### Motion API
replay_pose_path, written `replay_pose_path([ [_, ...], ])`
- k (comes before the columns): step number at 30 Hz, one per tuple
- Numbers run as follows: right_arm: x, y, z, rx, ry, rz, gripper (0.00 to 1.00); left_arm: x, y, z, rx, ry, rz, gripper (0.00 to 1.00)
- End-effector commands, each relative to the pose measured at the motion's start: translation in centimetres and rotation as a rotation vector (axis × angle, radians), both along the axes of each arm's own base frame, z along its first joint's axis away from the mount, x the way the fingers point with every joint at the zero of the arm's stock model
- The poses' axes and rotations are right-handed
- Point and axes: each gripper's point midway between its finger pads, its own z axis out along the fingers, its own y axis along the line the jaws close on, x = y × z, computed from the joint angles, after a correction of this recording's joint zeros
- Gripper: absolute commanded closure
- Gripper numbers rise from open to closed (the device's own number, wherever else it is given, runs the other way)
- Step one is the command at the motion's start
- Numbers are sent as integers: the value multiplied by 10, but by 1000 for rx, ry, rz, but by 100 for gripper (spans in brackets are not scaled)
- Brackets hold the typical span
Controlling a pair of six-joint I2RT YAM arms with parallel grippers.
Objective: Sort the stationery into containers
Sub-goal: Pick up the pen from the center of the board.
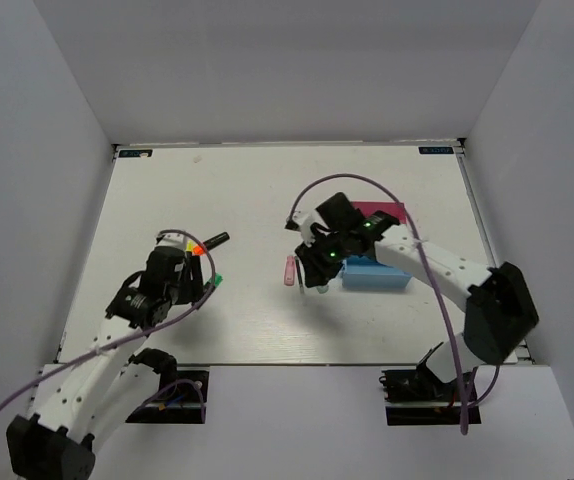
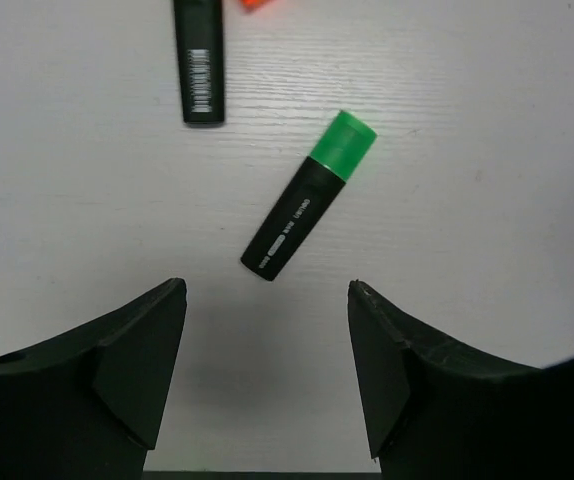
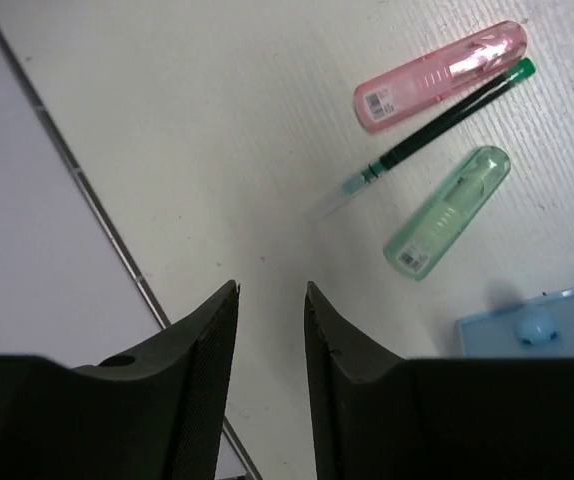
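Observation:
A green-capped black marker (image 2: 309, 195) lies flat on the white table, just ahead of my left gripper (image 2: 267, 290). That gripper is open and holds nothing. An orange-capped black marker (image 2: 198, 60) lies beyond it. In the top view the left gripper (image 1: 203, 276) sits beside both markers. My right gripper (image 3: 271, 287) has its jaws a narrow gap apart, with only bare table between them. Around its fingertips lie a pink marker (image 3: 440, 76), a thin dark pen (image 3: 437, 122) and a pale green marker (image 3: 448, 211). The light blue tray (image 1: 375, 275) and the magenta tray (image 1: 382, 212) flank the right arm.
The right arm covers the space between the magenta and light blue trays. A corner of the light blue tray (image 3: 532, 325) shows in the right wrist view. White walls enclose the table on three sides. The table's near edge (image 3: 117, 250) shows at the left of the right wrist view.

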Motion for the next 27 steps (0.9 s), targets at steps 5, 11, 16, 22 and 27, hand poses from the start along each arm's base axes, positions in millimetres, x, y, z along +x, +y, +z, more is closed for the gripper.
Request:
replay_pose_path([
  [5, 29, 37, -41, -230, 8, -289, 60, -10, 20, 8, -130, -86, 125, 24],
  [11, 42, 45, -81, -369, -7, -370, 60, -8, 24, 16, -167, -140, 146, 24],
  [16, 55, 45, -87, -376, -52, -410, 60, -8, 24, 16, -184, -135, 148, 24],
  [22, 56, 39, -104, -412, -43, -428, 60, -7, 20, 17, -201, -139, 136, 23],
  [27, 54, 43, -119, -426, -7, -426, 60, -8, 21, 18, -200, -144, 137, 23],
])
